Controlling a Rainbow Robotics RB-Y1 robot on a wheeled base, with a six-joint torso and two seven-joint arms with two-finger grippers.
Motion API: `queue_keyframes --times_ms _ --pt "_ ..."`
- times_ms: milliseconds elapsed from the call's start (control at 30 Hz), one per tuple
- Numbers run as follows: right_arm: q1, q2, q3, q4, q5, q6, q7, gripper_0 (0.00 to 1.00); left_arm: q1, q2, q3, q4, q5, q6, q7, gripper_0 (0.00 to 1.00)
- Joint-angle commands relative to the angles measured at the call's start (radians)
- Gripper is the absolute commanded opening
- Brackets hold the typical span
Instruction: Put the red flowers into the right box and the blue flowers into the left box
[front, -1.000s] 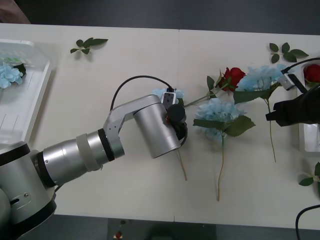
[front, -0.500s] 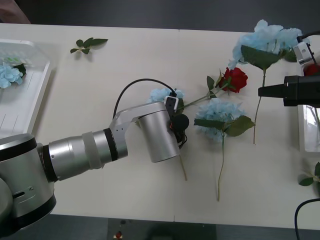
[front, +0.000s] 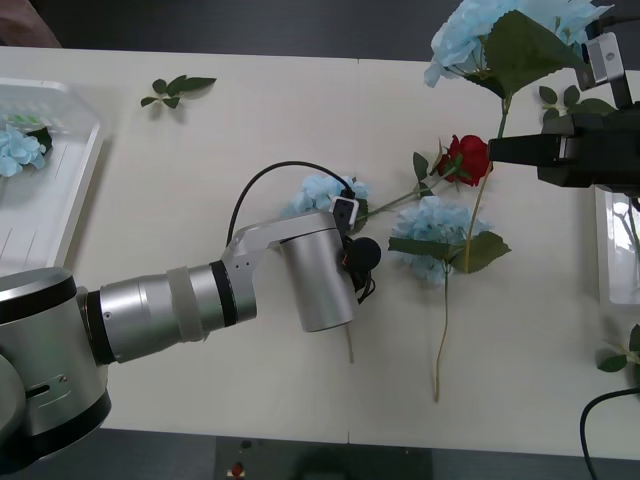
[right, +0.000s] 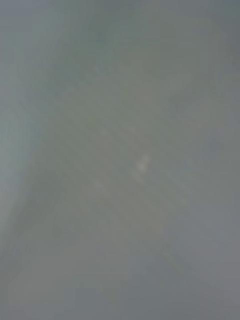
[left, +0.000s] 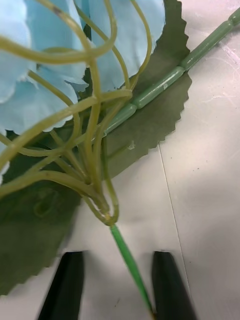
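Cream table (front: 200, 180) against a dark floor (front: 250, 25) behind.

No legible text, label, brand or number on anything (arms, flowers and trays included).

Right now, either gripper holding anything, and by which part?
The right gripper holds a lifted blue flower by its stem. The left gripper straddles another blue flower's stem, open, not gripping.
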Motion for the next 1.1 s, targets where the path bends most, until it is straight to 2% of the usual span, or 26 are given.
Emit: queue_keyframes --times_ms 33,267,433,533,733,867,967,1100 --pt "-0.045 0.012 -0.009 -0.031 -0.037 -0.002 -0.079 0.00 -0.031 -0.023 0.000 -0.013 -0.001 -0.013 0.034 0.00" --pt "-0.096 0.060 -0.009 -0.031 -0.043 0.000 -0.174 0.00 -0.032 -0.005 0.017 -0.033 -0.064 -0.012 0.049 0.00" --pt "-0.125 0.089 -0.009 -0.031 -0.046 -0.007 -0.222 0.00 -0.031 0.081 0.077 -0.130 -0.066 -0.006 0.051 0.00" --pt "-0.137 0.104 -0.007 -0.031 -0.046 -0.011 -0.228 0.00 -0.031 0.165 0.128 -0.242 -0.063 0.042 0.049 0.00" --pt "-0.180 0.132 0.010 -0.032 -0.046 -0.013 -0.237 0.00 -0.029 0.405 0.232 -0.505 0.031 0.209 0.051 0.00" --pt "-0.225 0.155 0.023 -0.031 -0.038 -0.020 -0.234 0.00 -0.028 0.627 0.304 -0.654 0.145 0.336 0.049 0.00" --pt "-0.257 0.175 0.027 -0.032 -0.015 -0.020 -0.228 0.00 -0.005 0.756 0.347 -0.708 0.207 0.364 0.049 0.00" --pt "-0.295 0.209 0.031 -0.031 0.020 -0.020 -0.225 0.00 0.096 0.882 0.474 -0.716 0.229 0.364 0.037 0.00"
